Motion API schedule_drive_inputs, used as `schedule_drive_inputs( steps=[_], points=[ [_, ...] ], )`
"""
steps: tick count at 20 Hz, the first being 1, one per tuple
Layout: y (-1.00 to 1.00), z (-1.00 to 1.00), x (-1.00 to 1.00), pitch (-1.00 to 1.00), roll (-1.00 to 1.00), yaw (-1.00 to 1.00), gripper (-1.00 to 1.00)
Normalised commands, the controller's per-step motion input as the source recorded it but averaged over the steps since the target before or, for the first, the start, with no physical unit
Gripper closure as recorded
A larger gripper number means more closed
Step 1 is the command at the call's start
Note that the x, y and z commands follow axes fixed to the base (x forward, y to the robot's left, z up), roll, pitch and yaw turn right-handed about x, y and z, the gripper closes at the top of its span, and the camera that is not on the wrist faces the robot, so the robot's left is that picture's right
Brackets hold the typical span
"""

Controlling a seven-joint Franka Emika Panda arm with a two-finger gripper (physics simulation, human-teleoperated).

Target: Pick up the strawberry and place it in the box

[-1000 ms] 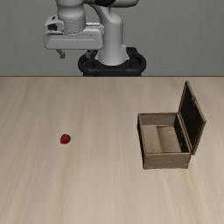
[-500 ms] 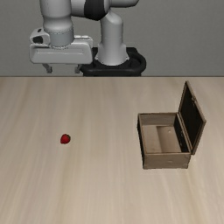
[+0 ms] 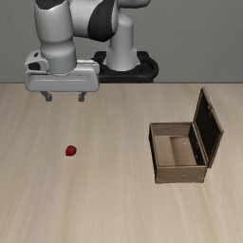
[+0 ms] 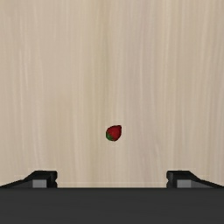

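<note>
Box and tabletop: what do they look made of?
Box: probably dark brown wood with a matte finish. It has flat plank-like walls and an even brown tone with no shine, but the render leaves it open. Tabletop: pale wood or wood-look laminate, matte. Long straight grain streaks show in the wrist view, with no glare.

Bare table [image 3: 104, 199] lies all around the strawberry [image 3: 70, 150], with nothing near it. My claw [image 3: 65, 98], fingers spread wide, has open air between it and the berry. The only obstacle is the box [image 3: 178, 157], well apart toward the exterior view's right. Its raised lid [image 3: 209, 121] walls that side, and its top is open.
</note>
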Motion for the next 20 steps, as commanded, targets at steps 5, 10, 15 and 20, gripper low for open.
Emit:
schedule_drive_inputs(
  steps=[5, 10, 15, 20],
  points=[
    [0.00, -1.00, 0.00, 0.00, 0.00, 0.00, -1.00],
    [0.00, -1.00, 0.00, 0.00, 0.00, 0.00, -1.00],
    [0.00, -1.00, 0.00, 0.00, 0.00, 0.00, -1.00],
    [0.00, -0.80, -0.20, 0.00, 0.00, 0.00, -1.00]
  ],
)
